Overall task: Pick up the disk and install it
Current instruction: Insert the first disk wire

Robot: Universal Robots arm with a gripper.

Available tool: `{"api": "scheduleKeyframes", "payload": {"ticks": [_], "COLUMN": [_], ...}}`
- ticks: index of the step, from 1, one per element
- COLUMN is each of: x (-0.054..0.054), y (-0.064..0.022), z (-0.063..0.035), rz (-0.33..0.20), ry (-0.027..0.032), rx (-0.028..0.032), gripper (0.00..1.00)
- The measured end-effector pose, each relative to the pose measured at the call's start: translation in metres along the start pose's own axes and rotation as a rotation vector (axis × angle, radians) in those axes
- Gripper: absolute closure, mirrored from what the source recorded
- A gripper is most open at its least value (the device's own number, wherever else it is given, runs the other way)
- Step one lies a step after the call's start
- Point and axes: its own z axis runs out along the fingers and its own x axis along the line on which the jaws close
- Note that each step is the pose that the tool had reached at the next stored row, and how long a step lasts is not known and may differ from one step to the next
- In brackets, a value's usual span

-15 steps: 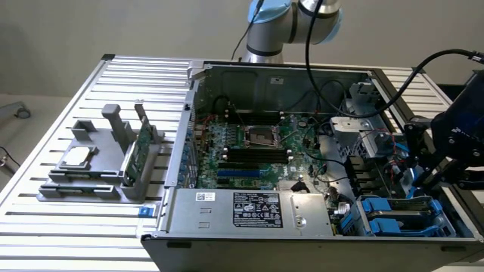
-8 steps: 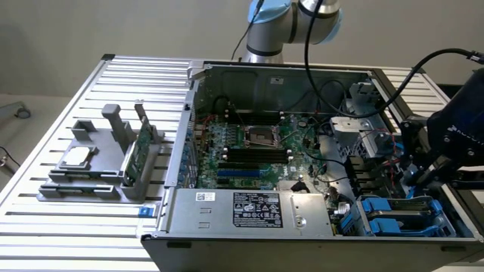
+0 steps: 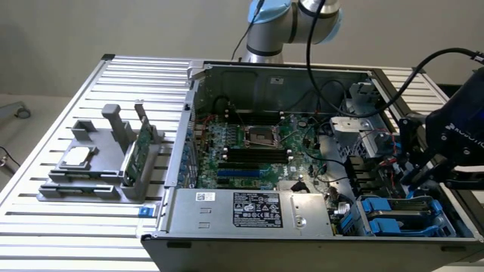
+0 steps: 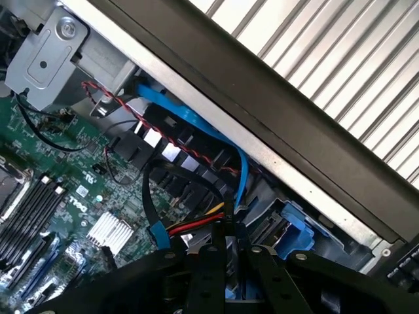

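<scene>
- exterior view: gripper (image 3: 420, 178) hangs over the drive bay in the near corner of the open computer case (image 3: 264, 69), on the exterior view's right
- the disk (image 3: 382, 213) sits in that bay just below the gripper; its blue carrier shows, the silver body is too hidden to make out
- contact between gripper and disk: cannot tell
- gripper open, closed or gripping: cannot tell
- motherboard (image 3: 253, 148) lies beside the gripper, further into the case
- power supply (image 3: 253, 209) with a white label is near the gripper, just past the bay
- well away from the gripper, across the case, a grey fixture (image 3: 83, 180) on the slatted table (image 3: 128, 73) holds a small silver chip (image 3: 79, 157) and an upright green card (image 3: 135, 148)
- arm base (image 3: 276, 25) is behind the case
- wrist view: gripper (image 4: 232, 254) is low over the bay, with the blue carrier of the disk (image 4: 296, 226) just beside it
- yellow, red and black power wires (image 4: 196, 224) run right up to the gripper
- a blue flat cable (image 4: 190, 121) runs along the case wall ahead of the gripper
- a small finned heatsink (image 4: 108, 232) on the motherboard (image 4: 59, 190) is near the gripper
</scene>
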Motion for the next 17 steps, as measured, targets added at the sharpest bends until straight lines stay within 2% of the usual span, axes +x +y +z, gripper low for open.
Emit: {"api": "scheduleKeyframes", "payload": {"ticks": [5,17], "x": [0.0000,0.0000], "y": [0.0000,0.0000], "z": [0.0001,0.0000], "rz": [0.055,0.220], "ry": [0.0091,0.0109], "rx": [0.0062,0.0060], "gripper": [0.83,0.83]}}
